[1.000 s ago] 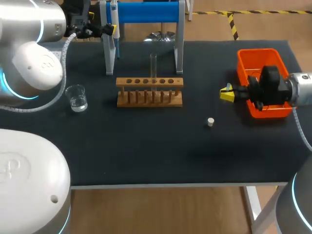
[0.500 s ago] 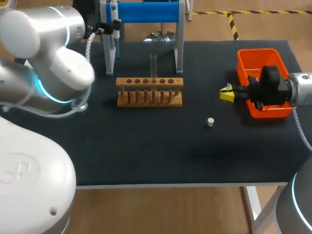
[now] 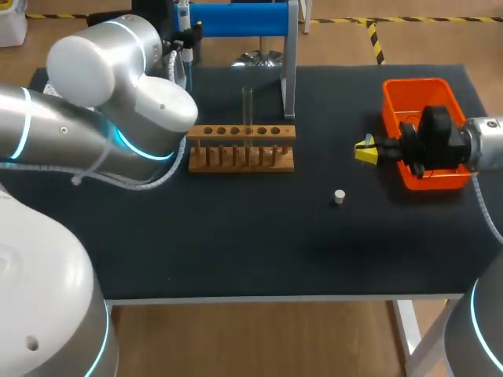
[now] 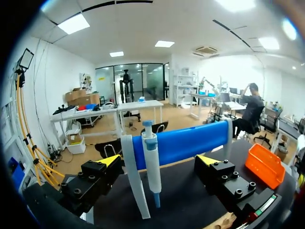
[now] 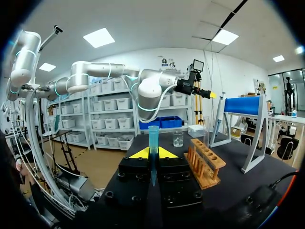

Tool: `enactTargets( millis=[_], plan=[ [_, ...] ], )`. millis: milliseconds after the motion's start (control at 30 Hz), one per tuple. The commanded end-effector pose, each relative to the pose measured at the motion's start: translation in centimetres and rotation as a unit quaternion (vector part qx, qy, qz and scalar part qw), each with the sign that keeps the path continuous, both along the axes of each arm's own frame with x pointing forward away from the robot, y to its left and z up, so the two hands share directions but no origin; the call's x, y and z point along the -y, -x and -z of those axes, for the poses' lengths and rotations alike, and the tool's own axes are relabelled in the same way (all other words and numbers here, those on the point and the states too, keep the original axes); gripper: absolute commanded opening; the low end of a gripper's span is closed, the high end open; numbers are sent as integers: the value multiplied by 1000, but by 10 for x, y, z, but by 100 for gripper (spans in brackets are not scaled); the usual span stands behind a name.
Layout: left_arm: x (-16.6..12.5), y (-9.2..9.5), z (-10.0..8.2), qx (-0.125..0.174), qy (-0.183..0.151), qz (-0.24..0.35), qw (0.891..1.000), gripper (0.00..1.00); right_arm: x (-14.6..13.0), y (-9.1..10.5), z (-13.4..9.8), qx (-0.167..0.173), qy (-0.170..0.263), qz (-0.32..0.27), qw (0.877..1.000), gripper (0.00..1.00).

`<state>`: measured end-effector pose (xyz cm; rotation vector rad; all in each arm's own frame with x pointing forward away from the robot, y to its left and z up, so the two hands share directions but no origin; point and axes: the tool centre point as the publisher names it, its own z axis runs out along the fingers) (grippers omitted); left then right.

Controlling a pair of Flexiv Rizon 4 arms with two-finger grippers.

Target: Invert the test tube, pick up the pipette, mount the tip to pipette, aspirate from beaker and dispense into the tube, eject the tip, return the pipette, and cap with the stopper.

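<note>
Pinching blue tip (image 5: 153, 137): right claw (image 5: 152, 153).

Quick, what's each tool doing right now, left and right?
Left tool: open, the pipette ahead of it, not gripped.
Right tool: closed on the blue pipette tip.

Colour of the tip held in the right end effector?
Teal-blue tip, clearest in the right wrist view.

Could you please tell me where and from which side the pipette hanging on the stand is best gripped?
Probably the pipette by its white barrel, below the blue collar, coming level from the front with the left gripper astride it: it hangs upright on the blue stand, barrel exposed, with the stand's white leg close beside.
</note>
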<state>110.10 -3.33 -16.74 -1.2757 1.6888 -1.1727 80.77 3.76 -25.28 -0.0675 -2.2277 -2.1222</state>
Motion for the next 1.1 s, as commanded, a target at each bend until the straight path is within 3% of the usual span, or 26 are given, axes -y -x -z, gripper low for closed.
enactTargets(
  millis=[33,300,567,933,1033,1100],
  plan=[
    [2,-9,12,37,13,-5,999,100,0,1,0,0,0,1,1000,0],
    [3,-15,21,44,20,-11,999,100,0,1,0,0,0,1,1000,0],
    [12,-24,22,39,0,-45,998,100,0,1,0,0,0,1,1000,0],
    [17,-35,22,41,10,-62,997,100,0,1,0,0,0,1,1000,0],
    [17,-36,22,40,11,-66,997,84,0,1,0,0,0,1,1000,0],
    [17,-37,22,39,10,-66,997,84,0,1,0,0,0,1,1000,0]
  ],
)
